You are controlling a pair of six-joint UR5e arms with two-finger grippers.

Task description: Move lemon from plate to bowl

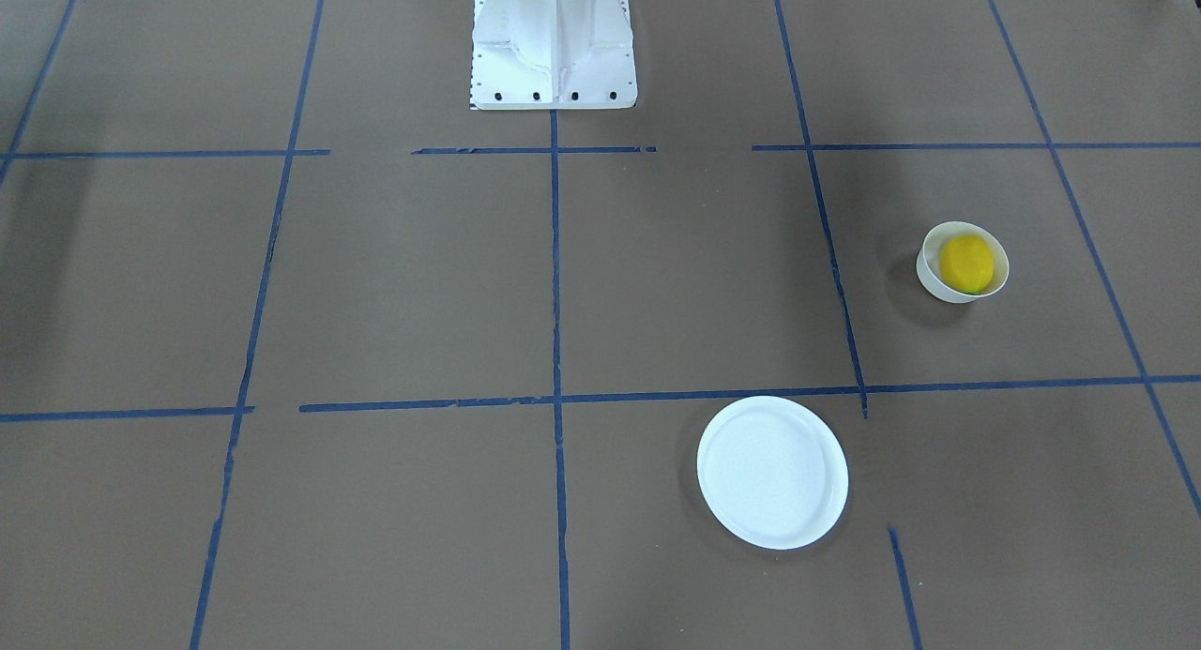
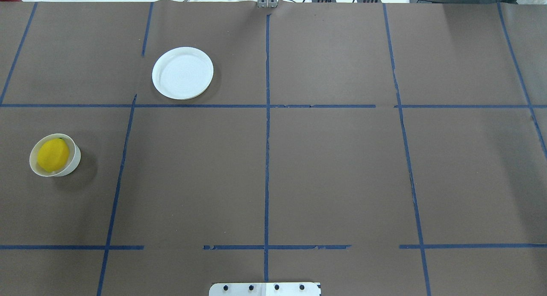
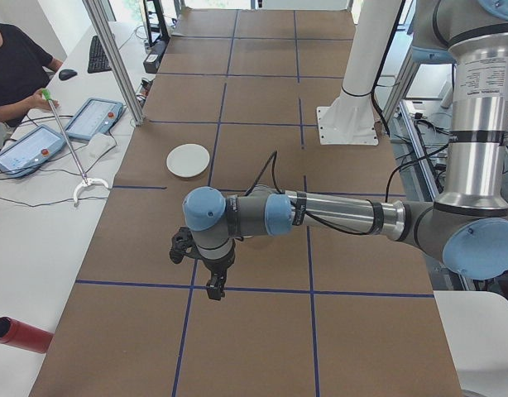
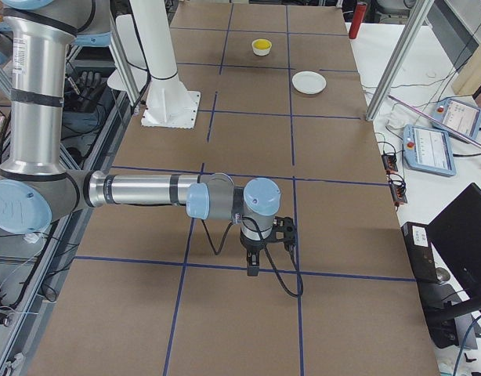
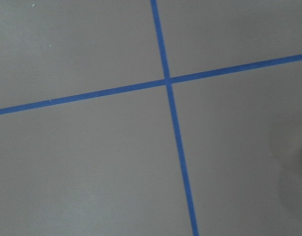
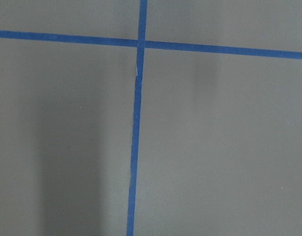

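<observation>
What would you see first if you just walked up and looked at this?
The bright yellow lemon jumps out: it sits inside the small white bowl on the robot's left side of the brown table. Next is the flat white plate, bare, apart from the bowl and farther from the robot.

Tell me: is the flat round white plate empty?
Empty. The plate is bare; the yellow lemon sits inside the small white bowl.

The brown paper sheet (image 2: 342,176) is matt; the white bowl (image 2: 75,161) is smooth, glossy.
</observation>
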